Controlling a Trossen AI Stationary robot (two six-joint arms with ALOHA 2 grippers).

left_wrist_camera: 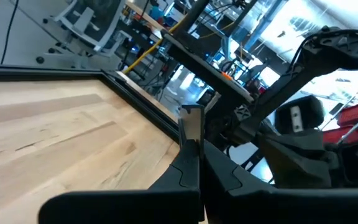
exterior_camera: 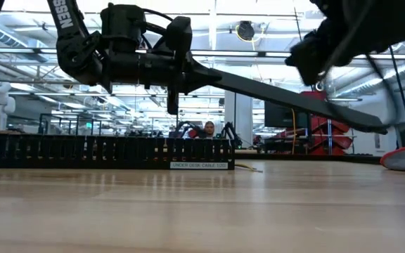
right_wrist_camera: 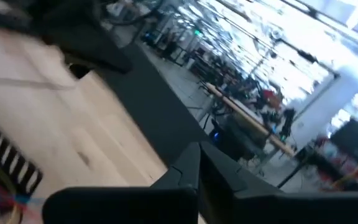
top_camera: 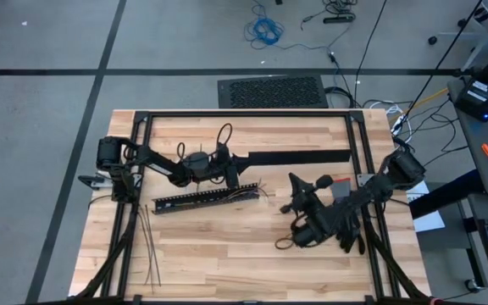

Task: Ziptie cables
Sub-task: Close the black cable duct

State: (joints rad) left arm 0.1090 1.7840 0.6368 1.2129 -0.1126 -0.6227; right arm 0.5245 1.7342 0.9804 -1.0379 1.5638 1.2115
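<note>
The cables [top_camera: 257, 191] are thin coloured wires that stick out of the right end of the black slotted duct [top_camera: 200, 199], which lies flat on the table. The zipties [top_camera: 147, 242] lie loose on the wood near the left front. My left gripper [top_camera: 229, 169] hangs over the duct's right half and is shut on a long flat black strip [top_camera: 299, 157]. My right gripper [top_camera: 306, 183] is shut and raised above the table, on the near side of that strip. The blurred right wrist view shows its fingers [right_wrist_camera: 188, 163] closed, and I cannot tell whether it touches the strip. My left gripper holds the long black strip by its left end [exterior_camera: 197, 70], pinched between the two fingers. In the left wrist view a narrow grey edge [left_wrist_camera: 191, 124] stands between the fingertips. The strip is lifted clear of the table and reaches out toward the table's right side, sloping slightly down [exterior_camera: 371, 125].
A black frame [top_camera: 244, 113] runs along the table's far edge and down both sides. A small grey and red object [top_camera: 342, 188] lies by the right arm. A person [exterior_camera: 208, 128] sits far behind the table. Bare wood [top_camera: 227, 254] fills the near middle.
</note>
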